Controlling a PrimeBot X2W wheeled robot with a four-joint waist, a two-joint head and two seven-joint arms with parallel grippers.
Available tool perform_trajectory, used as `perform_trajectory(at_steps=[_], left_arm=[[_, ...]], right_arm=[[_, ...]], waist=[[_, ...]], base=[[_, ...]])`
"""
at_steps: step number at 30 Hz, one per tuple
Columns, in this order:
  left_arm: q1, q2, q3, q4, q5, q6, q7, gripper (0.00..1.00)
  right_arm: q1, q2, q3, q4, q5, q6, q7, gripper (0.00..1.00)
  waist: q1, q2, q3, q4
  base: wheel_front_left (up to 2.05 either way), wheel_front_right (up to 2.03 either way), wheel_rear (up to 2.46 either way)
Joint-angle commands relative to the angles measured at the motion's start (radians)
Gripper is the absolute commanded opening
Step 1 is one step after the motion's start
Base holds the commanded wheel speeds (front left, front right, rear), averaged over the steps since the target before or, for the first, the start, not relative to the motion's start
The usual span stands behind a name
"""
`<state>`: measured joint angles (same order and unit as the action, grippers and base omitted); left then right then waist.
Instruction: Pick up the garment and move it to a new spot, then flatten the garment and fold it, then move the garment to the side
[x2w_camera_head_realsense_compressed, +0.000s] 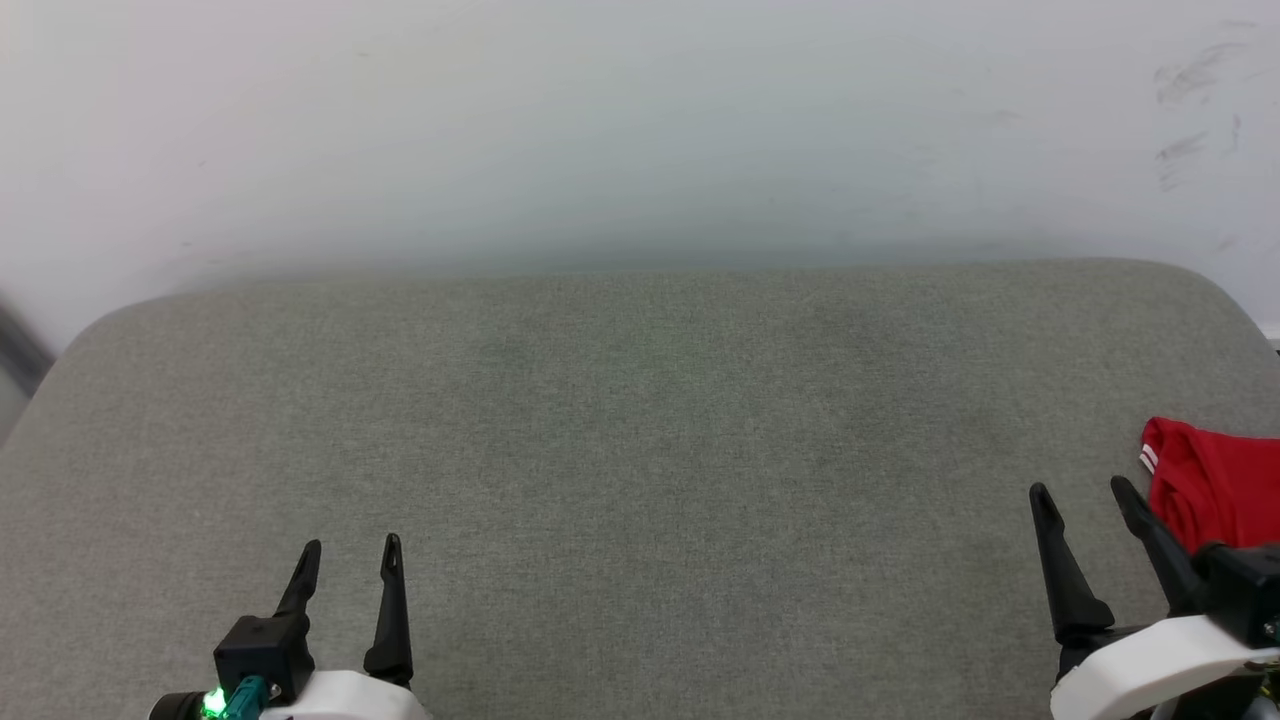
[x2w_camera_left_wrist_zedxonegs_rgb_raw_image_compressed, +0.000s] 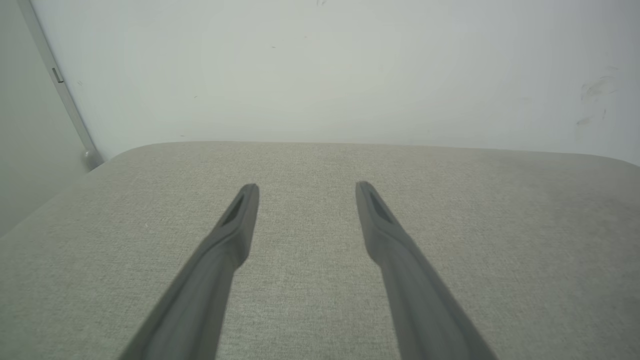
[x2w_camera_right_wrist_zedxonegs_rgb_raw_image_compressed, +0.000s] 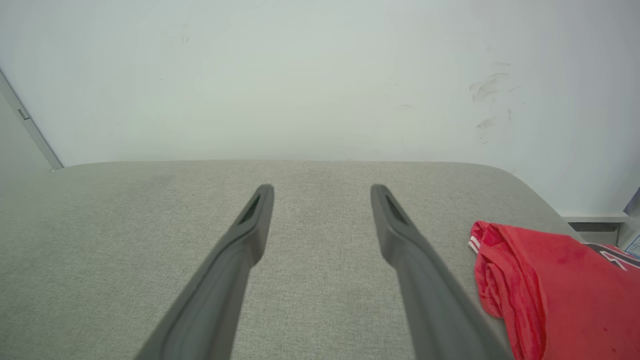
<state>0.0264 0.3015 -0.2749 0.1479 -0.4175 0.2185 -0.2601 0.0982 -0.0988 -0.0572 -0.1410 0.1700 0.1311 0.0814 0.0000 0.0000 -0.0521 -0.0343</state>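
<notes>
Our left gripper (x2w_camera_head_realsense_compressed: 352, 542), jaws wide apart and empty, over the grey padded surface (x2w_camera_head_realsense_compressed: 640, 430), our right gripper (x2w_camera_head_realsense_compressed: 1080, 485) equally spread, holding nothing, the garment (x2w_camera_head_realsense_compressed: 1215, 485) bunched at the surface's right edge just beside our right gripper, white wall (x2w_camera_head_realsense_compressed: 640, 120) behind

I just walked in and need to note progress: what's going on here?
A two-armed robot faces a grey padded surface. Its left gripper and right gripper both hover open above it, holding nothing. A red shirt lies at the surface's right edge beside the right gripper, its visible end rumpled and the rest out of view.
</notes>
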Motion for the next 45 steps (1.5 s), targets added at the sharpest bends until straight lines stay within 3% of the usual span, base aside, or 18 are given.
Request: perform_trajectory(at_steps=[1,2,5,30,45], left_arm=[[-0.009,-0.005,0.003,0.002,0.001,-0.007,-0.007,1.00],[0.001,-0.003,0.000,0.003,0.000,-0.006,0.001,0.00],[0.016,-0.014,-0.007,0.025,-0.008,-0.009,0.005,0.00],[-0.039,-0.088,0.120,0.053,-0.410,-0.124,0.124,0.00],[-0.061,-0.119,0.174,0.060,-0.574,-0.171,0.173,0.00]], right_arm=[[0.006,0.003,-0.002,-0.004,-0.001,-0.001,-0.001,1.00],[0.000,0.000,0.000,0.004,0.001,0.000,-0.001,0.00],[0.007,0.004,0.001,0.034,0.009,0.000,0.001,0.00],[-0.068,0.019,-0.019,0.150,0.488,0.000,0.012,0.00],[-0.099,0.025,-0.027,0.197,0.684,0.000,0.015,0.00]], waist=[[0.0000,0.0000,0.001,0.001],[0.0000,0.0000,0.000,0.001],[0.0001,0.0000,0.001,0.001],[0.0001,0.0000,0.012,0.008],[0.0001,0.0000,0.019,0.012]], base=[[0.00,0.00,0.00],[0.00,0.00,0.00],[0.00,0.00,0.00],[0.00,0.00,0.00],[0.00,0.00,0.00]])
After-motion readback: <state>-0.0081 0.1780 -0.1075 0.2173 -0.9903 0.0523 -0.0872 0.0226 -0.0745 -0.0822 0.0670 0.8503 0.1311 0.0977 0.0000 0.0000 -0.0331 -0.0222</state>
